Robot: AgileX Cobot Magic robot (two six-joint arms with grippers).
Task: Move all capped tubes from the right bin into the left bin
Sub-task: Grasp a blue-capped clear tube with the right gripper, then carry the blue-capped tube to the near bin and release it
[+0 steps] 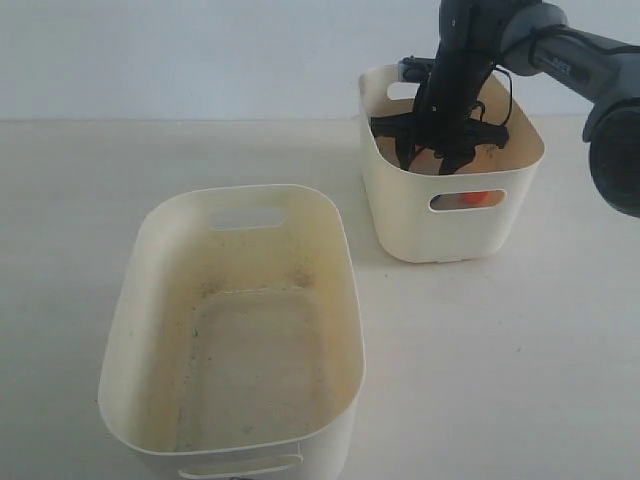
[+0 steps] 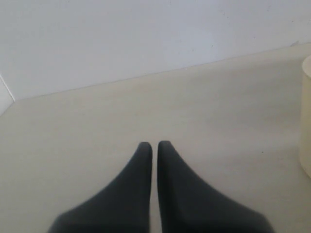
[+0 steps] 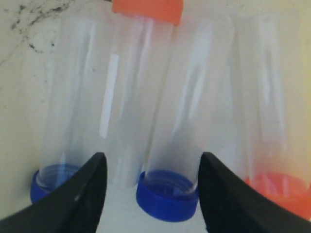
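My right arm reaches down into the right bin (image 1: 400,215), the smaller, taller cream one at the back right. In the right wrist view my right gripper (image 3: 152,162) is open, its fingers either side of a clear tube with a blue cap (image 3: 167,194) lying on the bin floor. Beside it lie a second blue-capped tube (image 3: 48,182) and two orange-capped tubes (image 3: 279,187) (image 3: 148,9). An orange cap (image 1: 470,199) shows through the bin's handle slot. The left bin (image 1: 150,290), larger and wider, stands front left, holding no tubes. My left gripper (image 2: 154,144) is shut over bare table.
Dark scuffs (image 3: 36,14) mark the right bin's floor near the tubes. The left wrist view catches a cream bin edge (image 2: 306,126) at one side and a pale wall beyond the table. The two bins stand a short gap apart.
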